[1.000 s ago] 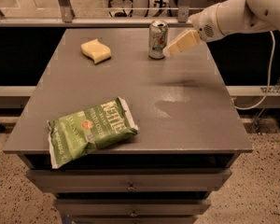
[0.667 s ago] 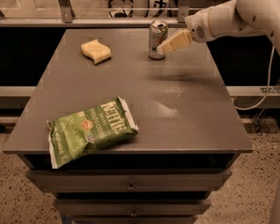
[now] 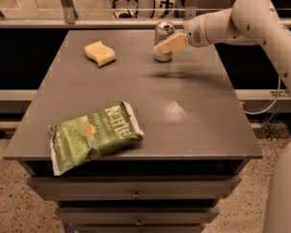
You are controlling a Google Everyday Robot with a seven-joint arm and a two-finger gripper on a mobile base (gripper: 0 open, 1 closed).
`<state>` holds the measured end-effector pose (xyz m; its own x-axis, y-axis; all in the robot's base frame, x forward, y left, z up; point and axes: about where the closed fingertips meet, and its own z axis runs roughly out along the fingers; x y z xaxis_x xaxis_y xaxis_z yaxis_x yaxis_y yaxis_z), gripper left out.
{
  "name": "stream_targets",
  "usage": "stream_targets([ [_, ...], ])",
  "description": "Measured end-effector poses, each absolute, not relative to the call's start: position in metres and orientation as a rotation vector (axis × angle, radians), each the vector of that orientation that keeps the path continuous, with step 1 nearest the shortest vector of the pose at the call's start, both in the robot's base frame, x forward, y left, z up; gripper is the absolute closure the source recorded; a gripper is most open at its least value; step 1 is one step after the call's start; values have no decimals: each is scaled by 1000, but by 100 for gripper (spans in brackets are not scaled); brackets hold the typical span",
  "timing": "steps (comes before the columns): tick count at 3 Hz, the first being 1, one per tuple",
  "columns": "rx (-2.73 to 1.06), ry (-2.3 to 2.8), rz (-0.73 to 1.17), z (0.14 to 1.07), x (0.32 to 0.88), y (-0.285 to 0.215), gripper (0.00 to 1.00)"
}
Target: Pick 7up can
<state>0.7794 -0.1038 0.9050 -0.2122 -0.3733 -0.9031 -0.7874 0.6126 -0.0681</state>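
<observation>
The 7up can [image 3: 163,34] stands upright near the far edge of the grey table [image 3: 184,110], right of centre. It is silver with a shiny top. My gripper [image 3: 164,46] reaches in from the right on a white arm [image 3: 242,18]. Its cream-coloured tip overlaps the can's right front side at mid height. I cannot tell whether it touches the can.
A yellow sponge [image 3: 99,53] lies at the far left of the table. A green Kettle crisp bag [image 3: 93,135] lies near the front left edge. Drawers are below the table front. A railing and office chairs are behind the table.
The gripper has moved left toward the can, from just right of it to overlapping its right front side. The can, the sponge and the bag have not moved.
</observation>
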Motion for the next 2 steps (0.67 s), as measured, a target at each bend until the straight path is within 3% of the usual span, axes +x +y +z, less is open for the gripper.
stream_targets([
  [1,-882,1775,594,896,788,-91,14],
  [2,-842,1742,655,890,791,-81,36],
])
